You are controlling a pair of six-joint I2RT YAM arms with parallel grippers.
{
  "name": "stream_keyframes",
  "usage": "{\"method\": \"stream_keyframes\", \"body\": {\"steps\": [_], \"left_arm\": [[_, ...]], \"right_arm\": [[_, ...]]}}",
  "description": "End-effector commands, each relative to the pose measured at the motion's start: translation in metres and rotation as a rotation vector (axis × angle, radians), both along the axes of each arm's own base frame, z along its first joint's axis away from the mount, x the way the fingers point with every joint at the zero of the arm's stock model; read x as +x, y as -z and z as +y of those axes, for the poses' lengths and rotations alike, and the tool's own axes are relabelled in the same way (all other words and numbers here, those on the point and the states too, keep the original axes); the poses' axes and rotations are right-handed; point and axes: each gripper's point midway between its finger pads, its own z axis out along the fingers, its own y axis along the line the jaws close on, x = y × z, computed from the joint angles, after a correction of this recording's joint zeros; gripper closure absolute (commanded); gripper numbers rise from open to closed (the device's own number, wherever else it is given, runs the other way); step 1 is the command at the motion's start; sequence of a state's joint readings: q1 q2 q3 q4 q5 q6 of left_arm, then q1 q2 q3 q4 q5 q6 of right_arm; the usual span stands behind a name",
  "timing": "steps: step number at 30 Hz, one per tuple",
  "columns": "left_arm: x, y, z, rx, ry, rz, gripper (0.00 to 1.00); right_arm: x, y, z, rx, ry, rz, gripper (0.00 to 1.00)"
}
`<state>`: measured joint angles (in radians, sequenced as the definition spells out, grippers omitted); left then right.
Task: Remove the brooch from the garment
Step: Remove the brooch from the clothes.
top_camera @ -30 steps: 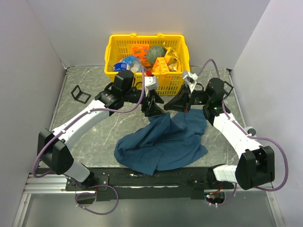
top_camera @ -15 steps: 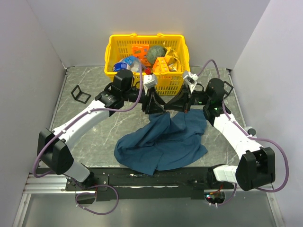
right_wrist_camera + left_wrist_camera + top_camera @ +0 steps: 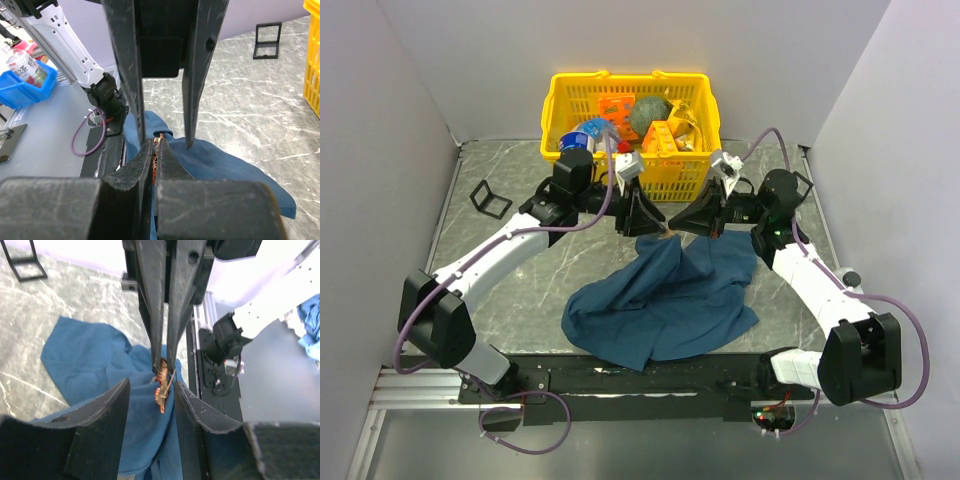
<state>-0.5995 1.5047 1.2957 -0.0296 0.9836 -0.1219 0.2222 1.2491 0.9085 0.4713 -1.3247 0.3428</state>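
Orange-red brooch [image 3: 161,387] is sitting at the raised peak of the blue garment [image 3: 90,360], right gripper [image 3: 152,150] clamping it; left gripper [image 3: 151,385], jaws narrowing but apart, is closing around it, probably for extraction.

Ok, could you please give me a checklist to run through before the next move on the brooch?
1. The right gripper is shut on the brooch: ok.
2. The left gripper straddles the brooch, jaws apart on either side: ok.
3. The brooch is free of the garment: cannot tell; it lies against the cloth.
4. The rest of the garment rests on the table: ok.
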Motion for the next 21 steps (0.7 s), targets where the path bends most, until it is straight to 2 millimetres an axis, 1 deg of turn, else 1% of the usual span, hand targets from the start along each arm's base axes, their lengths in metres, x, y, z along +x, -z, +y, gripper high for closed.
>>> {"method": "stream_keyframes", "body": {"steps": [1,5,14,21], "left_arm": [[-0.0017,-0.0158,-0.0017,-0.067,0.035,0.026,0.54],[-0.0008,-0.0136,-0.0039,-0.070,0.044,0.047,0.55],[-0.0064,-0.0076,-0.0036,-0.062,0.046,0.047,0.54],[-0.0011,-0.0070,-0.0062,-0.062,0.029,0.064,0.55]], "right_arm": [[-0.0021,-0.0168,-0.0035,0.020,0.024,-0.105,1.00],[-0.0017,-0.0165,-0.0038,0.018,0.031,-0.110,1.00],[-0.0002,-0.0177,-0.0039,0.022,0.041,-0.115,1.00],[-0.0003,-0.0175,-0.0036,0.020,0.042,-0.120,1.00]]}}
